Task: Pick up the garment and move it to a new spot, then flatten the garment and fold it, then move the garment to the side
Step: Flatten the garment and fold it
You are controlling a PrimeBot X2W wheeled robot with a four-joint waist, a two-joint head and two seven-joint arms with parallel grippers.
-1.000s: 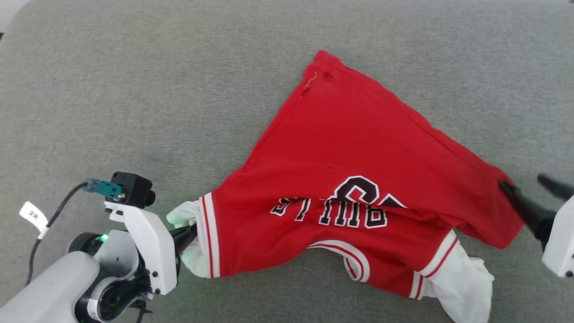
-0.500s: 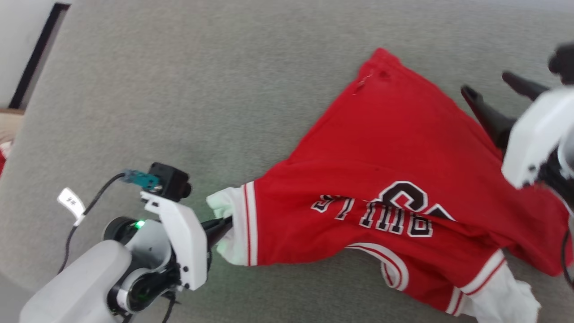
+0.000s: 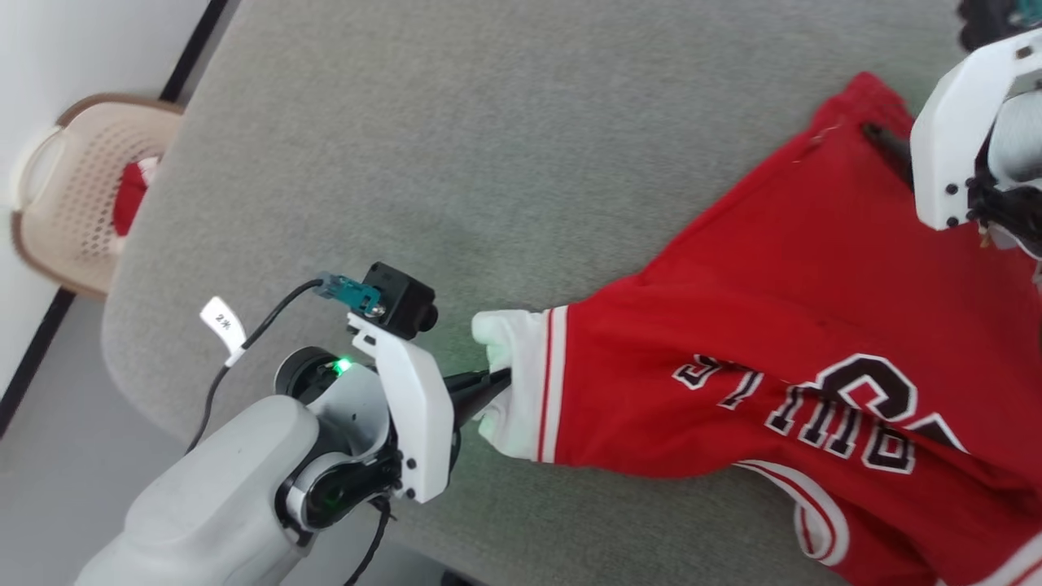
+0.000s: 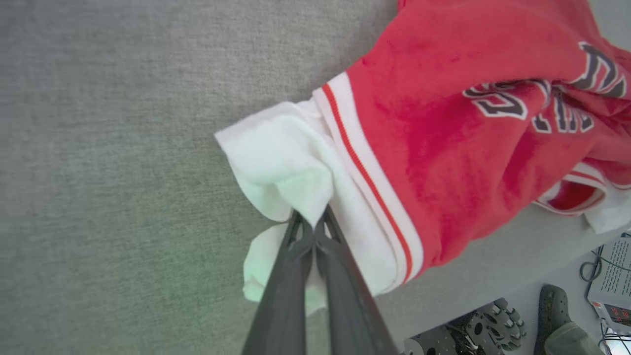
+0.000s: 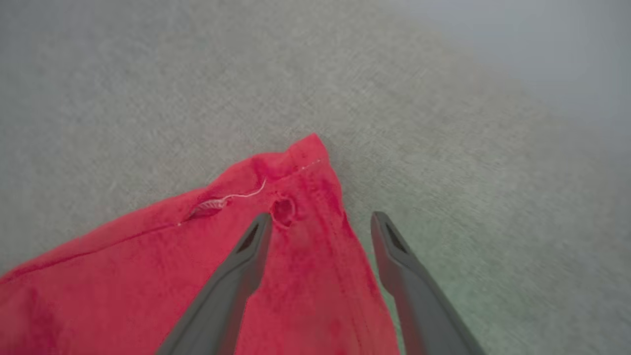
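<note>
The garment (image 3: 781, 277), a red shirt with white sleeves and black lettering, lies spread and creased on the grey table (image 3: 456, 163). My left gripper (image 3: 498, 379) is shut on the bunched white sleeve (image 4: 291, 162), its two fingers (image 4: 296, 276) pressed together in the left wrist view. My right gripper (image 5: 320, 219) stands open over the garment's far red corner (image 5: 305, 153). One finger is over the red cloth (image 5: 246, 256), the other over bare table beside the hem. Whether they touch the cloth I cannot tell. In the head view one right finger (image 3: 887, 140) shows under the white wrist housing.
A beige perforated basket (image 3: 57, 236) with a small red-and-white bundle (image 3: 132, 195) stands on the floor beyond the table's rounded left edge. Past the near edge, the left wrist view shows a wheeled base (image 4: 473, 330), a dark shoe (image 4: 554, 308) and cables.
The head camera has swung left, bringing the basket into view. My right gripper left the garment's right hem and moved up to its far corner, still open. The left gripper keeps hold of the sleeve.
</note>
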